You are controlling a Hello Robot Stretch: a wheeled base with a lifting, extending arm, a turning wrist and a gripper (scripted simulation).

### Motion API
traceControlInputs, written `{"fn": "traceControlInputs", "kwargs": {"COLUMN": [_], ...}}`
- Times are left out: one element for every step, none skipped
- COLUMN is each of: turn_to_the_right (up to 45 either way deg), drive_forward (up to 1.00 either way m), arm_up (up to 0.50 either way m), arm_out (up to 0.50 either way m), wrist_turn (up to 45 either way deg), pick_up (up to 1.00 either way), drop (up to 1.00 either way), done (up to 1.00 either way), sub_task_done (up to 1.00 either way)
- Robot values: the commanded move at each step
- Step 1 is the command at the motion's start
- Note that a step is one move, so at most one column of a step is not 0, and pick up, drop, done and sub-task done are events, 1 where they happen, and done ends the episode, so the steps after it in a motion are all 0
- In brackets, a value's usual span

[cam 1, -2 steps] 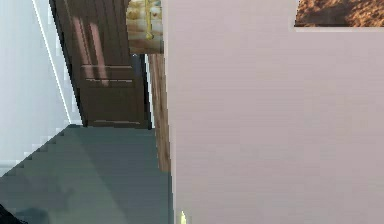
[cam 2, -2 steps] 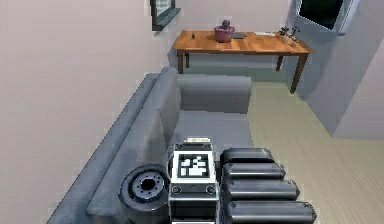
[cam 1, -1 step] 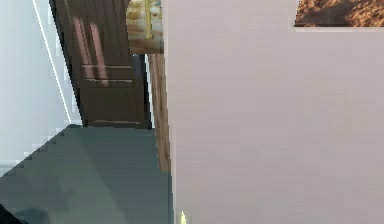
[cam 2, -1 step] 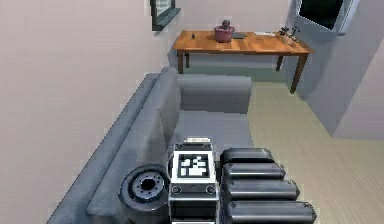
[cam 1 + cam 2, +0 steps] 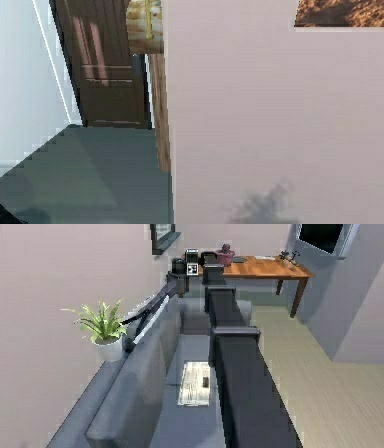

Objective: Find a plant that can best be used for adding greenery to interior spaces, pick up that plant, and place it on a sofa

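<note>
A small green plant (image 5: pixel 100 321) in a white pot (image 5: pixel 108 348) hangs at the far end of my gripper (image 5: pixel 128 323), seen against the pale wall just above the back of a grey sofa (image 5: pixel 140 384). The gripper holds the plant. The dark arm bar (image 5: pixel 235 354) rises from the bottom edge and runs out over the sofa's seat. At its far end stand the white marked squares (image 5: pixel 192 268), and the thin fingers (image 5: pixel 150 306) slant down to the left toward the plant.
A flat pale thing (image 5: pixel 195 384) lies on the sofa seat. A wooden table (image 5: pixel 265 269) with small things stands beyond the sofa. In the forward view a pale wall (image 5: pixel 270 130) is close at the right, with a dark wooden door (image 5: pixel 105 65) and grey floor (image 5: pixel 90 170) left.
</note>
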Motion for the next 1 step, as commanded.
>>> {"fn": "traceControlInputs", "kwargs": {"turn_to_the_right": [0.0], "drive_forward": [0.0], "arm_up": [0.0], "arm_out": [0.0], "wrist_turn": [45.0], "pick_up": [0.0], "drop": [0.0], "done": [0.0], "sub_task_done": [0.0]}}
